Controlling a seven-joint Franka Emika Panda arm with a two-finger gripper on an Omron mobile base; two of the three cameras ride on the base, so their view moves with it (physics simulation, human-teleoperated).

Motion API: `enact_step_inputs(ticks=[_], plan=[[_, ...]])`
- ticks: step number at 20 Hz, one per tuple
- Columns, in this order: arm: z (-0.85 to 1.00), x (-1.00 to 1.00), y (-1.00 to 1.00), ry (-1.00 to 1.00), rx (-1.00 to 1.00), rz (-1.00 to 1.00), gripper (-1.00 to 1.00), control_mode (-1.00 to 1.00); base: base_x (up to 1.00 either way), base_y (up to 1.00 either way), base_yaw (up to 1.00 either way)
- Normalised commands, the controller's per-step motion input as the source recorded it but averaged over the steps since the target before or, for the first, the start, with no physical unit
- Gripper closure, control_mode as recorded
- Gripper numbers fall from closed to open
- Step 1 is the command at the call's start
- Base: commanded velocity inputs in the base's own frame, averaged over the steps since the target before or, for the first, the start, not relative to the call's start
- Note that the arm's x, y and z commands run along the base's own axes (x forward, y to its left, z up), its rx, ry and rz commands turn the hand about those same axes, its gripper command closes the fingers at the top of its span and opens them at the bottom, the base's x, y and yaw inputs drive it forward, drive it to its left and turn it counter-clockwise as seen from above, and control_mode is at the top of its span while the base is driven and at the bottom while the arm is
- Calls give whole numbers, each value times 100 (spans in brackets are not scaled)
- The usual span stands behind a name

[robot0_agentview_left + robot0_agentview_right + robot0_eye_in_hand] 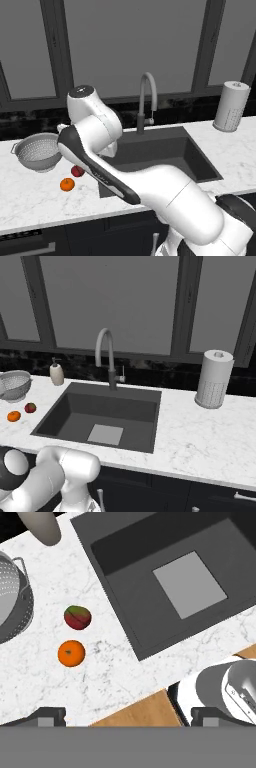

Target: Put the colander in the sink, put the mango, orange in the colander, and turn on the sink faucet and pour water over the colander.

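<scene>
The silvery perforated colander (39,151) (14,385) (11,597) stands on the marble counter, left of the sink (170,150) (75,416) (125,567). The dark red and green mango (76,171) (30,407) (77,617) and the orange (67,184) (13,416) (71,653) lie side by side between colander and basin. The gooseneck sink faucet (146,97) (105,353) rises behind the basin, and no water runs from it. In the hand view my gripper (129,718) hovers high over the counter's front edge, open, with nothing between its tips.
A beige soap dispenser (56,373) (42,527) stands behind the counter's left part. A white paper towel roll (231,106) (214,378) is right of the sink. My own arm crosses the middle of the left base view. Dark windows back the counter.
</scene>
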Motion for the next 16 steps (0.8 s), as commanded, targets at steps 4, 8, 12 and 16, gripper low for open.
enact_step_inputs(ticks=[4, 8, 12, 16], plan=[[0, 41, 0, 7, 0, 0, -100, -100, 0, 0, 0], [-12, 38, 13, 8, 0, 0, -100, -100, 0, 0, 0], [-24, 36, 15, 5, 0, 0, -100, -100, 0, 0, 0], [-38, 27, 30, 3, 0, 0, -100, -100, 0, 0, 0]])
